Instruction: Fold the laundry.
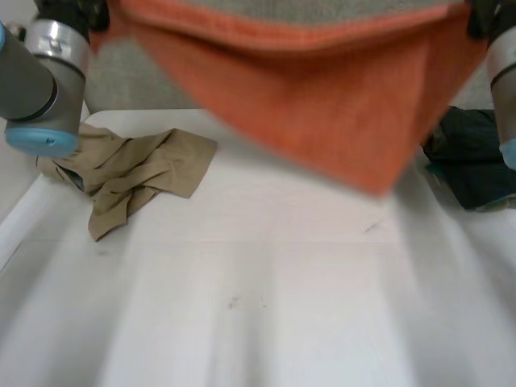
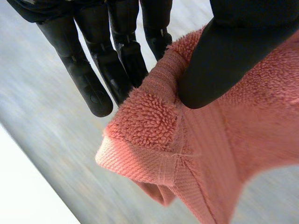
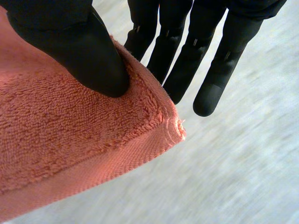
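An orange towel [image 1: 322,105] hangs stretched between my two arms, high above the table's far half. In the left wrist view my left hand [image 2: 233,51] pinches one hemmed corner of the towel [image 2: 187,140] between its thumb and straight fingers [image 2: 88,79]. My right hand [image 3: 74,42] pinches the opposite corner of the towel [image 3: 70,140] the same way, thumb pressed on the terry, with the fingers [image 3: 215,70] behind it. The towel's lower edge sags toward the table's middle right.
A crumpled tan garment [image 1: 133,173] lies on the white table [image 1: 258,306] at the left, near my left arm [image 1: 36,89]. A dark garment [image 1: 476,161] lies at the table's right edge.
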You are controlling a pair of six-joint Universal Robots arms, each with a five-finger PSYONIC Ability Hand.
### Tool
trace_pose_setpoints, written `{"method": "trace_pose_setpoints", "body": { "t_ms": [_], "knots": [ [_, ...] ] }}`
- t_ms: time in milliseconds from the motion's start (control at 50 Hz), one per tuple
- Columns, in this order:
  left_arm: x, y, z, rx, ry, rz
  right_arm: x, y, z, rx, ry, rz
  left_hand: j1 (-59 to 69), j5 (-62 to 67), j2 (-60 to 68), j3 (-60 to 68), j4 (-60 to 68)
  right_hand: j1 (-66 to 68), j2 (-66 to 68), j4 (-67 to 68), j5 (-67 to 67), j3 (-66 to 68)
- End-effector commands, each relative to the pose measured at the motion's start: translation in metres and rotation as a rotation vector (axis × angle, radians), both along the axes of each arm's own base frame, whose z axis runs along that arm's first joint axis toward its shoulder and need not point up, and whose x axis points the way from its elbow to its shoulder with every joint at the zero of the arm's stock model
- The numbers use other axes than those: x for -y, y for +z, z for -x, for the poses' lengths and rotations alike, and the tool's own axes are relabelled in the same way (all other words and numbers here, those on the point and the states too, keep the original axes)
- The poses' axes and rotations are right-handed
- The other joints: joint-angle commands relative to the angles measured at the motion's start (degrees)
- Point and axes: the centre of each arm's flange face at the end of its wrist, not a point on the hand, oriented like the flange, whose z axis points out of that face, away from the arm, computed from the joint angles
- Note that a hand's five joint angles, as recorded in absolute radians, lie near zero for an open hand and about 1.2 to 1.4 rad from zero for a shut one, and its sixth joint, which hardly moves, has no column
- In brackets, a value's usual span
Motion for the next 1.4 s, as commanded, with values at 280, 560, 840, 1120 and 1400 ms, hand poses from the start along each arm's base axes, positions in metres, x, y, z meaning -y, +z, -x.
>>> {"method": "trace_pose_setpoints", "body": {
  "t_ms": [280,560,840,1120,1400],
  "knots": [
    [-0.025,-0.173,-0.005,0.130,-0.010,-0.440,-0.015,-0.161,-0.009,-0.123,0.124,-0.558,13.8,11.1,8.2,9.0,8.1,16.9,12.8,11.2,11.5,11.8],
    [-0.110,-0.227,-0.024,0.409,0.020,-0.738,-0.062,-0.221,0.004,-0.252,0.142,-0.810,-11.8,-14.4,-17.4,-16.5,-17.5,16.9,12.8,11.2,11.5,11.8],
    [-0.105,-0.222,-0.022,0.400,0.014,-0.716,-0.062,-0.205,0.021,-0.234,0.137,-0.787,-25.4,-28.1,-31.1,-30.2,-31.1,16.9,12.8,11.2,11.5,11.8],
    [-0.078,-0.246,-0.010,0.411,-0.072,-0.737,-0.043,-0.191,0.036,-0.201,0.088,-0.752,-25.4,-28.1,-31.1,-30.2,-31.1,16.9,12.8,11.2,11.5,11.8],
    [-0.064,-0.243,-0.032,0.416,-0.027,-0.814,-0.035,-0.196,0.041,-0.201,0.078,-0.768,-25.6,-28.3,-31.2,-30.3,-31.3,16.9,12.8,11.2,11.5,11.8]
  ]
}}
